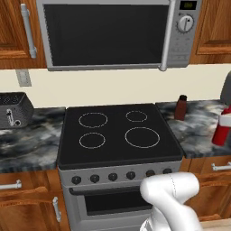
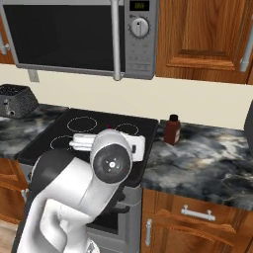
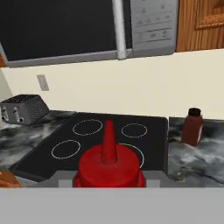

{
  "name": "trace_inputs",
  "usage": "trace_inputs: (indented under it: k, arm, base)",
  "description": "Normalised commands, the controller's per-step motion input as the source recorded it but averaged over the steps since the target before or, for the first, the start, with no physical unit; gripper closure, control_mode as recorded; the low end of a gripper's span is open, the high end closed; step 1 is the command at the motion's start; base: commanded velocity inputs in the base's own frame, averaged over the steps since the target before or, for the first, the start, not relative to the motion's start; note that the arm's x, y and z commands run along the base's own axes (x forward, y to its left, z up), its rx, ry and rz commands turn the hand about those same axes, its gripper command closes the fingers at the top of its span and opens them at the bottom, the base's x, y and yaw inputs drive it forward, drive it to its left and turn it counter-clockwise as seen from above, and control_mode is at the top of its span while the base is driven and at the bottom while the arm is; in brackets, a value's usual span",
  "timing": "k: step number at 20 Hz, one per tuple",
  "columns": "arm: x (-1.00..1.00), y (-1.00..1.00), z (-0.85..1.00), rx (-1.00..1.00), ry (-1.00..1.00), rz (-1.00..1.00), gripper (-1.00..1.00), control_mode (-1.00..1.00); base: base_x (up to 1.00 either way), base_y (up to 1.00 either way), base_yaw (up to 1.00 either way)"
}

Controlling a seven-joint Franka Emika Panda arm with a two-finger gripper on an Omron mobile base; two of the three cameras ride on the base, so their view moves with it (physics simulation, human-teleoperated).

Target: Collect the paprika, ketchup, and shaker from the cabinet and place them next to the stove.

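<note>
The ketchup (image 3: 108, 166), a red bottle with its pointed nozzle up, sits right at my gripper (image 2: 109, 138), which is shut on it in the air in front of the stove's right front corner. In the left base view the ketchup (image 1: 222, 126) hangs at the right edge. The fingers themselves are hidden. The paprika (image 1: 181, 107) (image 2: 172, 129) (image 3: 192, 127), a brown jar with a black cap, stands upright on the counter just right of the stove (image 1: 113, 128) (image 3: 94, 144). The shaker is out of view.
A microwave (image 1: 108, 34) hangs over the stove between wooden wall cabinets (image 2: 197, 34) whose doors look closed. A dark toaster (image 1: 13, 110) (image 3: 24, 109) stands on the left counter. A dark grey object (image 2: 250, 121) sits at the right edge of the marble counter (image 2: 207, 163).
</note>
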Motion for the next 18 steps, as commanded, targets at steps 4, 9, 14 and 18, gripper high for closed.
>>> trace_inputs:
  k: [4,9,14,18]
  arm:
    - [0.62,-0.51,-0.29,0.00,-0.01,0.33,1.00,-1.00]
    - [0.60,-0.51,-0.29,0.00,-0.02,0.32,1.00,-1.00]
    - [0.44,-0.36,-0.34,-0.01,-0.03,0.27,1.00,-1.00]
    - [0.50,-0.10,-0.29,-0.02,-0.02,0.16,1.00,-1.00]
  base:
    - [0.00,0.00,0.00]
    - [0.00,0.00,0.00]
    - [0.00,0.00,0.00]
    - [0.00,0.00,0.00]
